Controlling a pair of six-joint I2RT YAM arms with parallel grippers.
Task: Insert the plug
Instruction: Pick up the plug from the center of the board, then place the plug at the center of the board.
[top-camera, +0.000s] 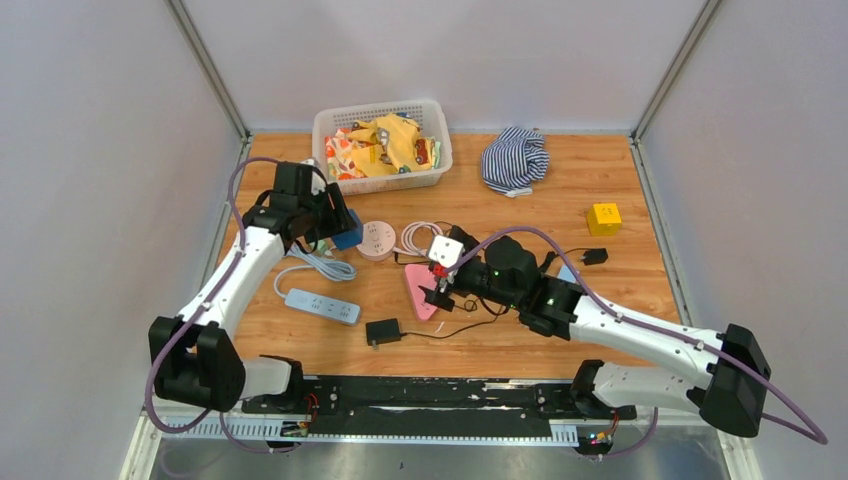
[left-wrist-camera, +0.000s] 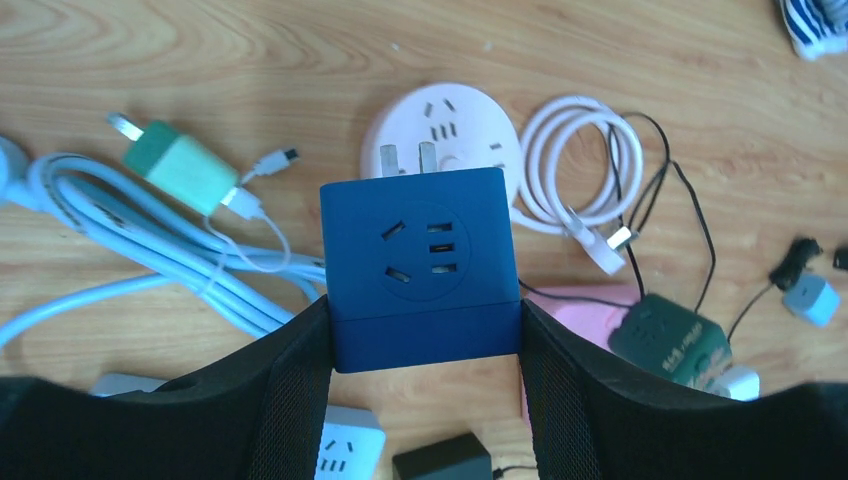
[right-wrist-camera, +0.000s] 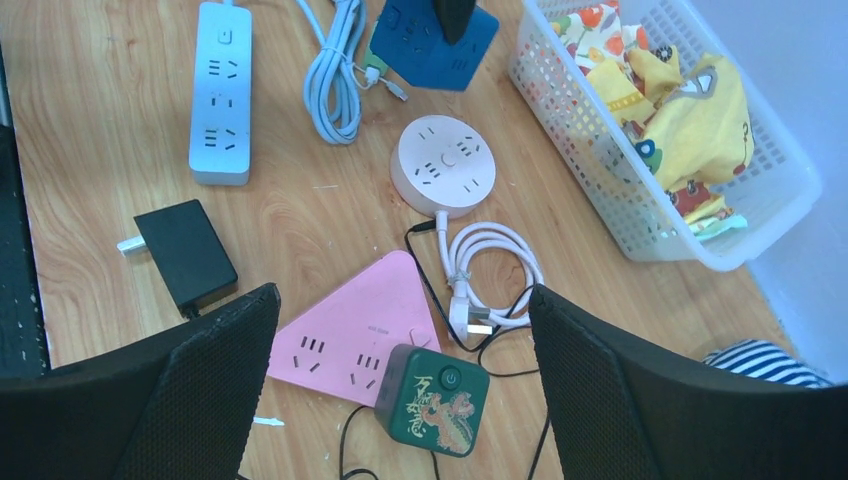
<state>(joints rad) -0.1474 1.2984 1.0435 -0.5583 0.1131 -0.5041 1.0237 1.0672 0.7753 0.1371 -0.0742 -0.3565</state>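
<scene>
Right gripper (right-wrist-camera: 402, 300) hung wide open and empty over the pink triangular strip (right-wrist-camera: 350, 330) and the green charger (right-wrist-camera: 432, 398). Further out, left gripper (left-wrist-camera: 422, 315) was clamped on the blue cube adapter (left-wrist-camera: 420, 260), gripping it by two opposite sides. The cube's prongs (left-wrist-camera: 408, 158) pointed away, toward the round white socket (left-wrist-camera: 440, 125) just beyond.

My read: plug was in hand and near the target, but not yet seated. The next move called for tipping the prongs down onto a matching slot set and pressing straight in. The round socket looked loose, so it might skid, and the free right gripper could brace it.

Wooden surface (top-camera: 650, 170) was cluttered. Near edge had a black adapter (right-wrist-camera: 185, 255) and a white power strip (right-wrist-camera: 220, 90). Mid had coiled cables and a yellow cube (top-camera: 603, 218). Far edge had a white basket (top-camera: 380, 106) of cloths and a striped cloth (top-camera: 514, 158). Plain grey walls (top-camera: 100, 150) enclosed the three far sides.
</scene>
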